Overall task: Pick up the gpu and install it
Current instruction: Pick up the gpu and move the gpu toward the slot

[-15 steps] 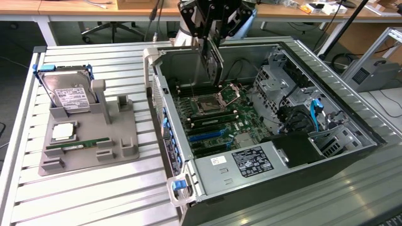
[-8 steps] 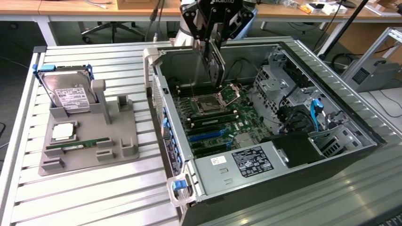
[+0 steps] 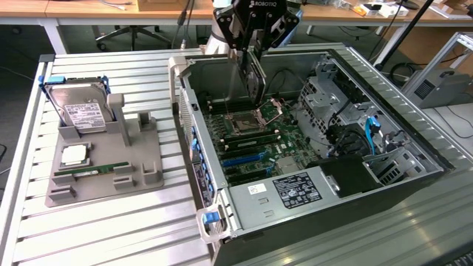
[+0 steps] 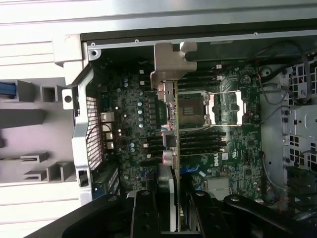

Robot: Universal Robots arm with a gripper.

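gpu (image 3: 256,83): thin dark card, silvery bracket end, upright edge-on, above motherboard (image 3: 247,145).

Exterior view: bright, even overhead room light. The ribbed metal table (image 3: 111,72) reads pale, with soft short shadows beside the grey fixture (image 3: 96,185). Inside the computer case (image 3: 384,94) it's dimmer and the motherboard (image 3: 244,147) is shaded. Wrist view: table strip washed out near white, purplish cast on fixture, gpu (image 4: 171,74) bracket catches light, gripper (image 4: 174,198) near-black, underexposed.

one gpu (image 3: 253,83), one hard drive (image 3: 80,108), one case (image 3: 251,191)
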